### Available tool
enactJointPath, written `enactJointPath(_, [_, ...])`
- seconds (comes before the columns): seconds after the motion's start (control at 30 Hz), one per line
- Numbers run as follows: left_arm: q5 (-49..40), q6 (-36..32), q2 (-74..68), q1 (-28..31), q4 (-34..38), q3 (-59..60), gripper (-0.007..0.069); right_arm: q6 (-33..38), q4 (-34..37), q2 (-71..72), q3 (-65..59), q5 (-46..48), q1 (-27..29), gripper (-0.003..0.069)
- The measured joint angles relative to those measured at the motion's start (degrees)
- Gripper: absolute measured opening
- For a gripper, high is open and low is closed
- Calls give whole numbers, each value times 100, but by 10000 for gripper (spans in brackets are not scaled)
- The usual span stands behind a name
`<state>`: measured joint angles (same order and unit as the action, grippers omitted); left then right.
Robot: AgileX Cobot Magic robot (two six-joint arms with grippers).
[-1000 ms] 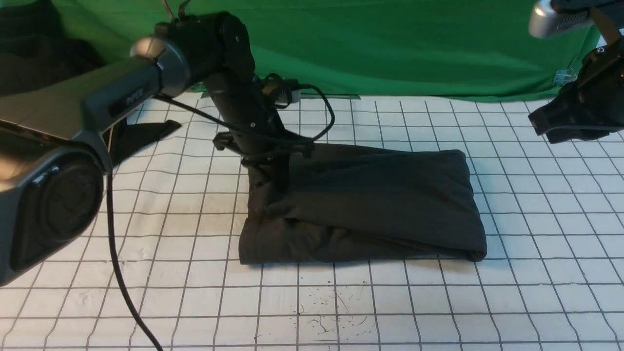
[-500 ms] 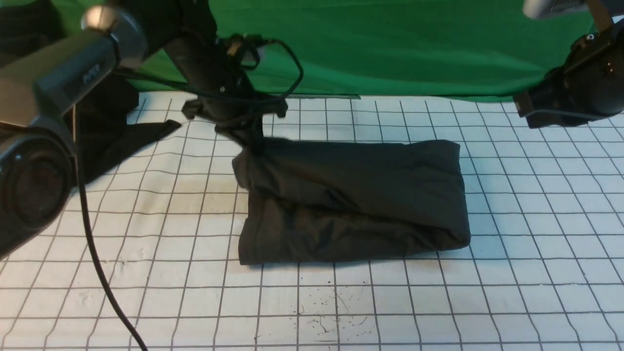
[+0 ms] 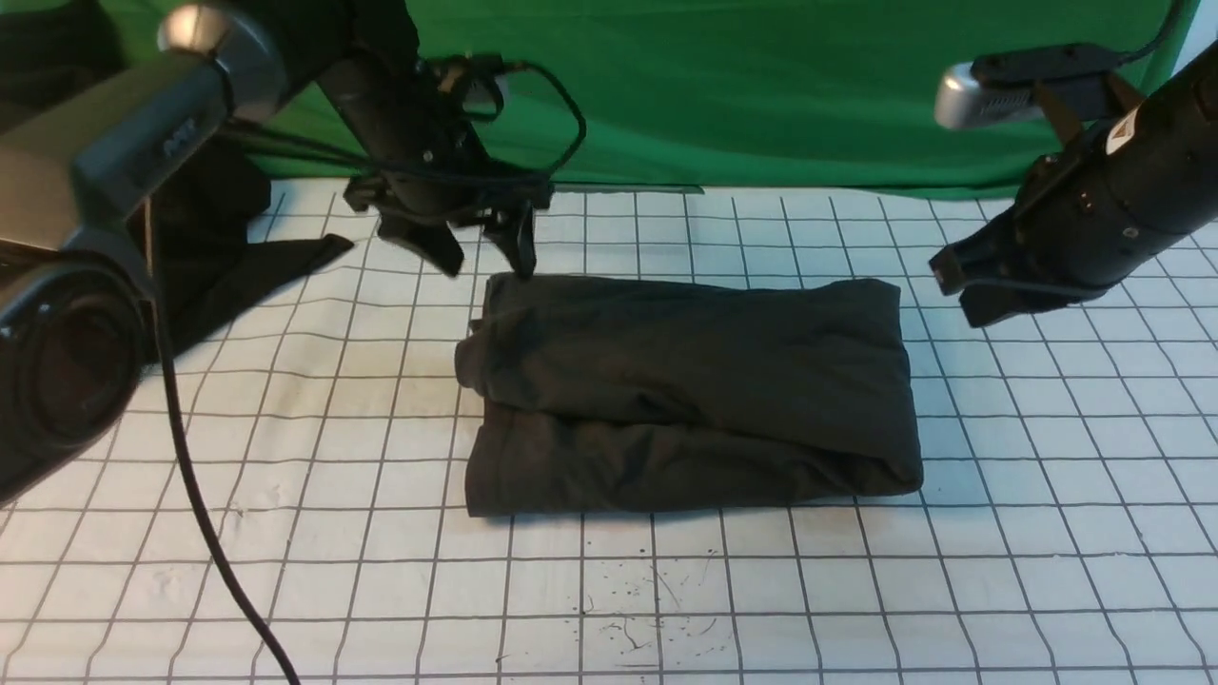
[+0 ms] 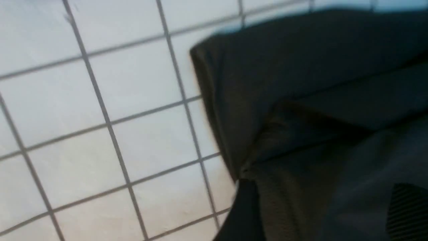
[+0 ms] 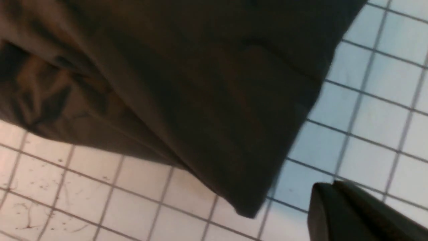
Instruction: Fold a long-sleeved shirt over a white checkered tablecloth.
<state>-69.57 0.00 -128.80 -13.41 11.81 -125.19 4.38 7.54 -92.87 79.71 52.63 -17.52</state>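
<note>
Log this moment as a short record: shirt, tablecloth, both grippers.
garment: long-sleeved shirt, folded into a rough rectangle, lying free, print not visible
surface: white checkered tablecloth, under the shirt
left gripper: open, empty, over the shirt's far left corner
right gripper: shut, empty, raised beside the shirt's far right corner

Left arm (image 3: 124,152): grey link with pale lettering, silver cap (image 3: 195,26) at the joint, black wrist, black cables (image 3: 561,114) looped round it. Left gripper (image 3: 490,268): black fingers (image 3: 444,249). Right arm (image 3: 1104,219): black, white sticker (image 3: 1129,122), silver-grey camera (image 3: 975,93) on top.
</note>
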Motion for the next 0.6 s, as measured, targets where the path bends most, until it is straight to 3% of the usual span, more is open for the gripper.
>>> enactJointPath(0.07, [6, 0, 255, -46, 62, -40, 511, 19, 48, -53, 0, -204, -181, -2])
enactJointPath(0.13, [18, 0, 476, -153, 97, 14, 442, 34, 141, -157, 5, -384, -304, -2])
enactJointPath(0.27, [26, -179, 622, -405, 139, 406, 213, 57, 382, -527, 5, -511, -355, -2])
enactJointPath(0.3, [73, -244, 578, -535, 116, 733, 95, 104, 507, -783, 5, -571, -355, -2])
enactJointPath(0.33, [178, -246, 528, -585, 104, 950, 55, 116, 541, -894, 5, -600, -355, -2])
enactJointPath(0.43, [505, -170, 277, -648, 115, 1473, 6, 125, 601, -1300, 5, -655, -355, -2])
enactJointPath(0.6, [626, -129, 79, -627, -88, 2014, -3, 81, 380, -1783, -31, -363, -355, -2])
